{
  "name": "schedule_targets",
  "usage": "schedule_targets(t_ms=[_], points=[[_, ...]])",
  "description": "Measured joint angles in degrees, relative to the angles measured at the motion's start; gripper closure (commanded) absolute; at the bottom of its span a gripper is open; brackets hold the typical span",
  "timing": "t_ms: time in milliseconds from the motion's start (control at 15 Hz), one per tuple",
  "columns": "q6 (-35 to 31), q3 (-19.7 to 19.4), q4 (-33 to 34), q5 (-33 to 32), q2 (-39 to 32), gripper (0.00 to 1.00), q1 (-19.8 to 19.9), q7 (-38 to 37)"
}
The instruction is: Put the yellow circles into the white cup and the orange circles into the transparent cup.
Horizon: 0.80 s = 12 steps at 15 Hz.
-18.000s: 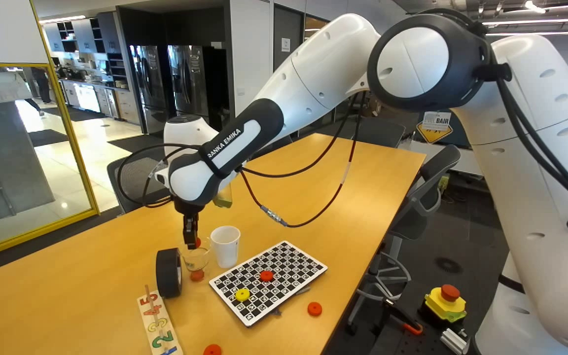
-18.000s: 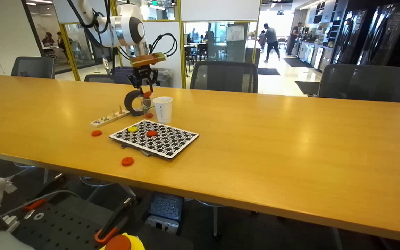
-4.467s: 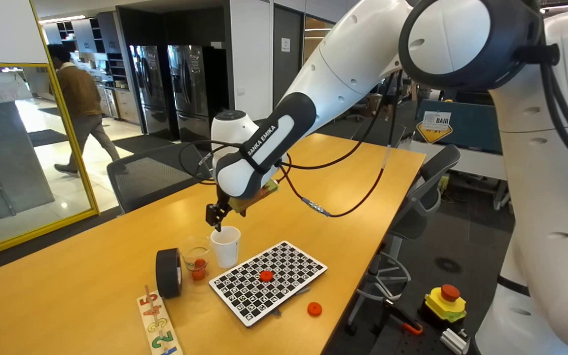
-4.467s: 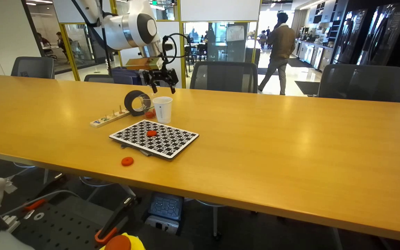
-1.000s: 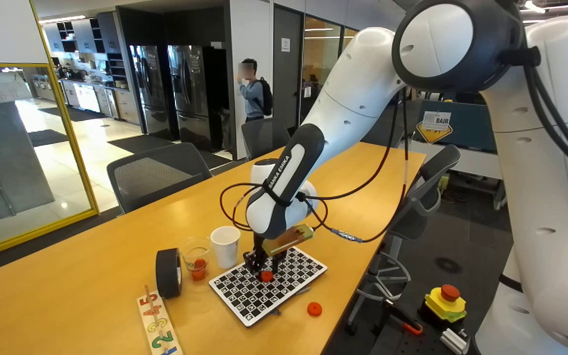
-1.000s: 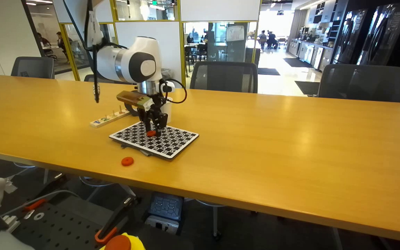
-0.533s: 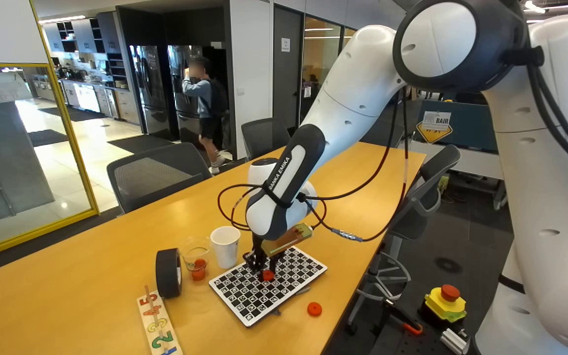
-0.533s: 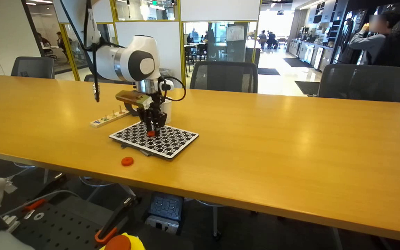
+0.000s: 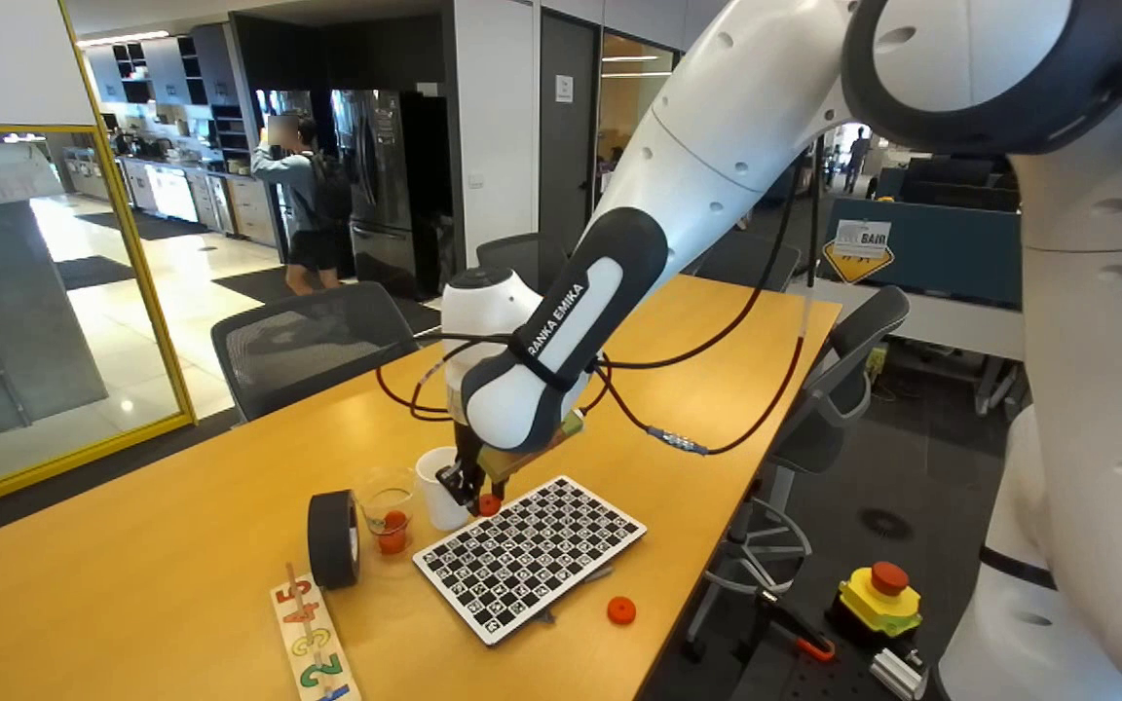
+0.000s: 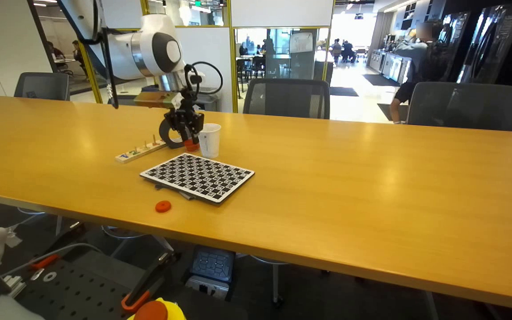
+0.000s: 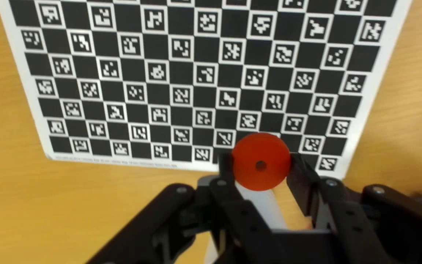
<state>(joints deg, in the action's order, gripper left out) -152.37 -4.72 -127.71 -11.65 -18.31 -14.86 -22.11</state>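
In an exterior view, a long wood-toned table [image 10: 371, 191] is lined along its far side by dark chairs [image 10: 286, 98], beyond which white panels [image 10: 282, 12] and glass panes [image 10: 278, 58] are held in yellow frames [image 10: 233, 58], while at far right a pale floor [image 10: 358, 109], partly covered by dark mats [image 10: 344, 92], is brightly lit beside refrigerators [image 10: 485, 46].

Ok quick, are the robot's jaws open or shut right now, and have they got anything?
Gripper: jaws closed, holding one orange circle between them.
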Motion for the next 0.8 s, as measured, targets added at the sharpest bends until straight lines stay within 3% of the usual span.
schedule_targets(t_ms=[333,800], points=[[2.6,2.9,4.9,-1.3,2.1,0.79,-1.1,0.0],[3.0,5.9,12.4,0.9,-1.7,0.79,0.8,5.1]])
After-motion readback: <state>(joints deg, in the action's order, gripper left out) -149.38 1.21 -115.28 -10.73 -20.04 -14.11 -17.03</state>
